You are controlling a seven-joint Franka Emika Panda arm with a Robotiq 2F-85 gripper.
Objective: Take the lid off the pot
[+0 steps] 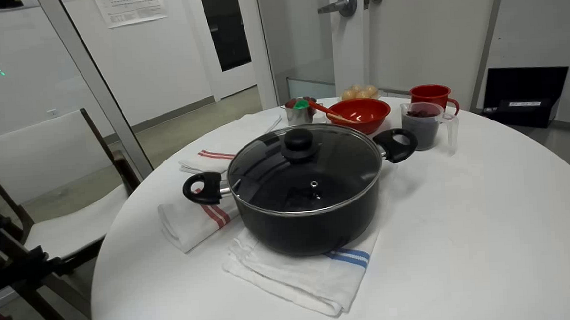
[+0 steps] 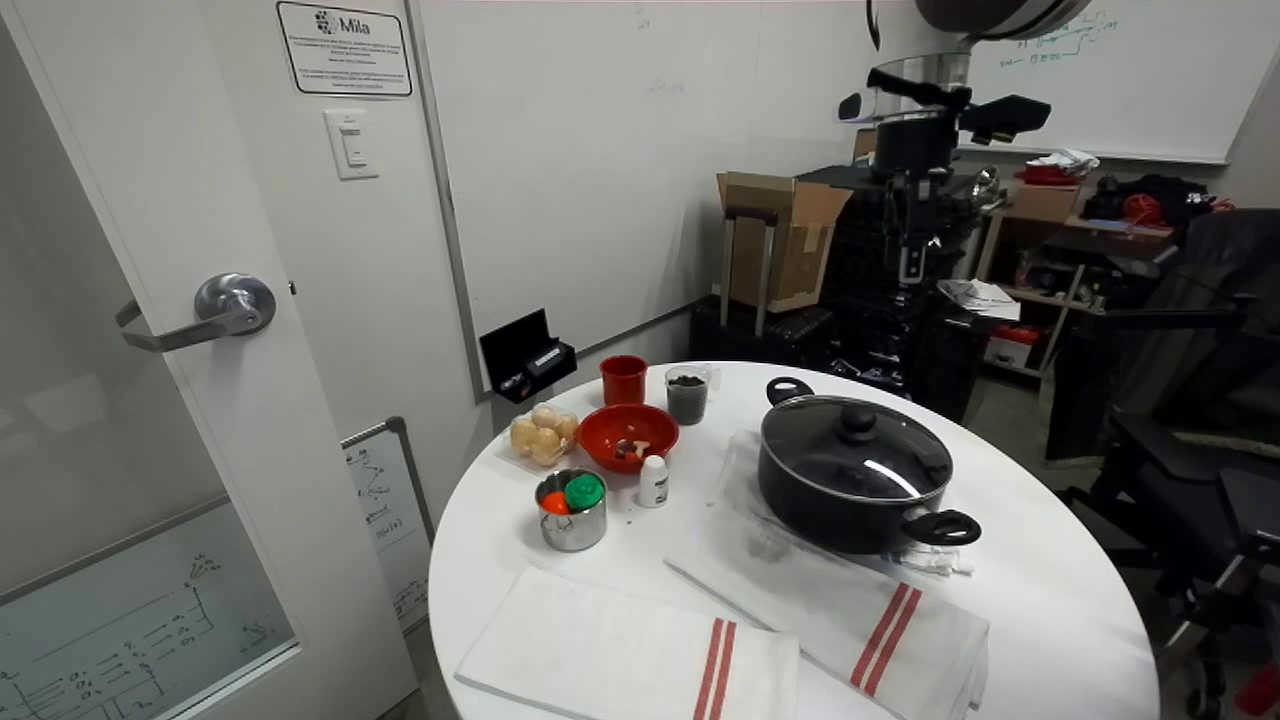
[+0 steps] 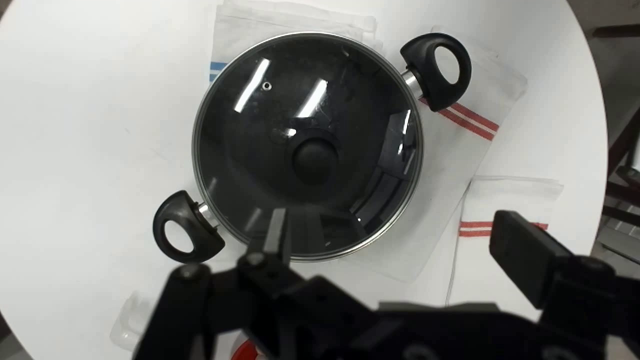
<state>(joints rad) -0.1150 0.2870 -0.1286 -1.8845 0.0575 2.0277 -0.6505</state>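
Note:
The pot (image 1: 309, 235) stands upright on folded towels on the round white table, and it also shows in an exterior view (image 2: 825, 510). The round glass lid (image 1: 271, 180) sits flat on the pot, in an exterior view (image 2: 800, 440) and in the wrist view (image 3: 240, 150). Its black knob (image 1: 298, 140) stands at the centre, also in the wrist view (image 3: 315, 161). My gripper (image 2: 910, 265) hangs pointing down, well above the table and apart from the lid. In the wrist view my gripper (image 3: 392, 222) has its fingers wide apart with nothing between them.
A red bowl (image 2: 610, 425), red mug (image 2: 624, 380), measuring cup of dark bits (image 2: 687, 398), metal cup (image 2: 572, 530), white bottle (image 2: 653, 482) and egg pack (image 2: 543, 435) stand beyond the pot. Striped towels (image 2: 620, 640) lie beside it. Pot handles (image 1: 205, 188) stick out sideways.

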